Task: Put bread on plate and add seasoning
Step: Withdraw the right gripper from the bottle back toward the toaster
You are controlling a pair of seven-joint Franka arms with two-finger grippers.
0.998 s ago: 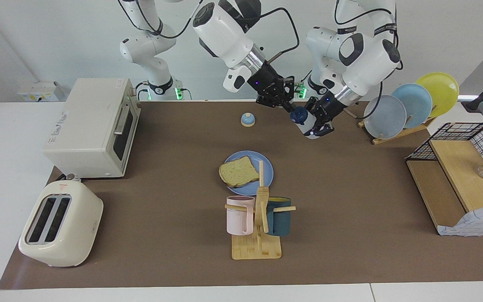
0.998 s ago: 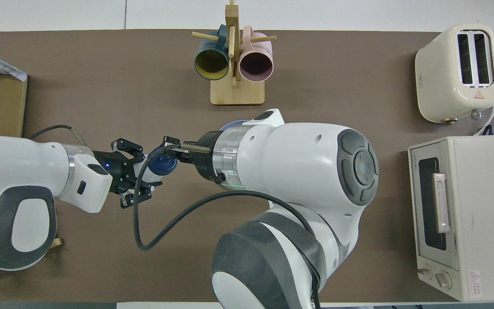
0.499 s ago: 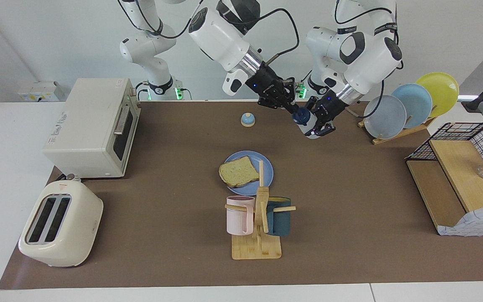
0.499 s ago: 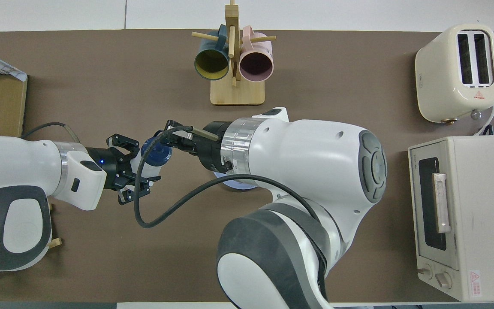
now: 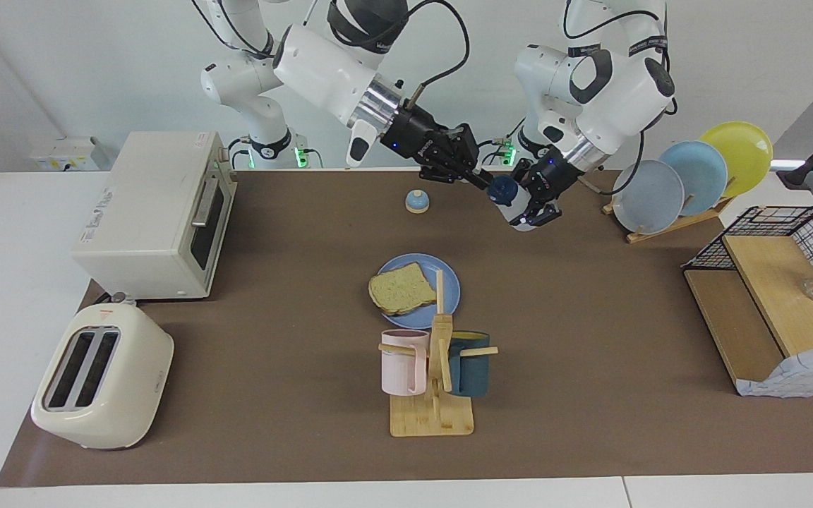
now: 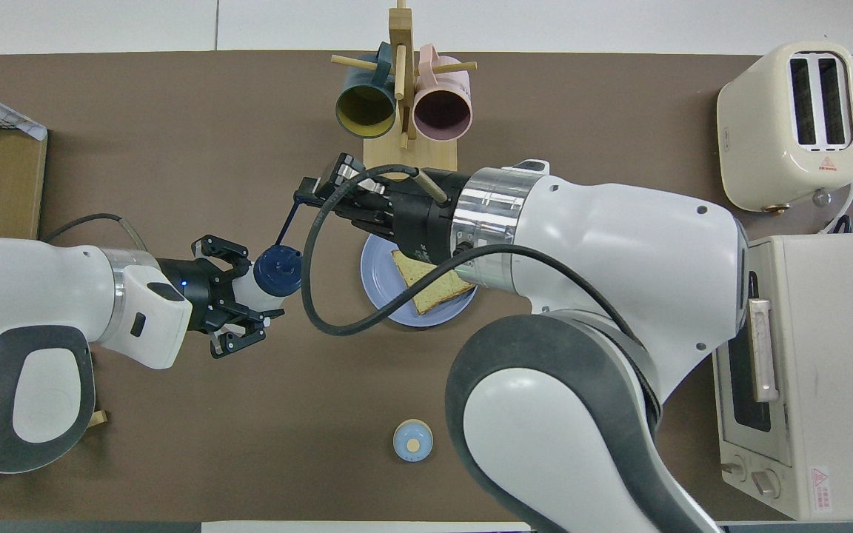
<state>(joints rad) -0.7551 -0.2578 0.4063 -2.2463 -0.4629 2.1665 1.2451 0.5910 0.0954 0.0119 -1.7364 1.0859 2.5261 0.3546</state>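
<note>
One bread [image 5: 401, 288] slice, squarish with a brown crust and pale speckled crumb, lies flat on the one blue plate [image 5: 450, 283] at mid-table; from above the right arm hides part of both. The one seasoning [image 5: 510, 200] bottle, whitish with a navy cap, hangs tilted in the air, pinched around its body by the left gripper [image 5: 532, 200], over bare mat toward the left arm's end, well apart from the plate. The right gripper [image 5: 476, 178] hovers just beside the bottle's cap; a thin dark strip runs from its tips to the cap in the overhead view, and its fingers are nearly closed. One bell [image 5: 417, 201] sits on the mat beside the right arm, nearer the robots than the plate. Two mugs [image 5: 403, 361], one pink and one teal, hang on a wooden stand [image 5: 432, 413] just beside the plate, farther from the robots. Three plates stand upright in a rack [image 5: 675, 223] near the left arm. One toaster [image 5: 103, 375] and one oven [image 5: 156, 212] stand at the right arm's end; a shelf [image 5: 766, 310] at the other is cut off by the frame.
</note>
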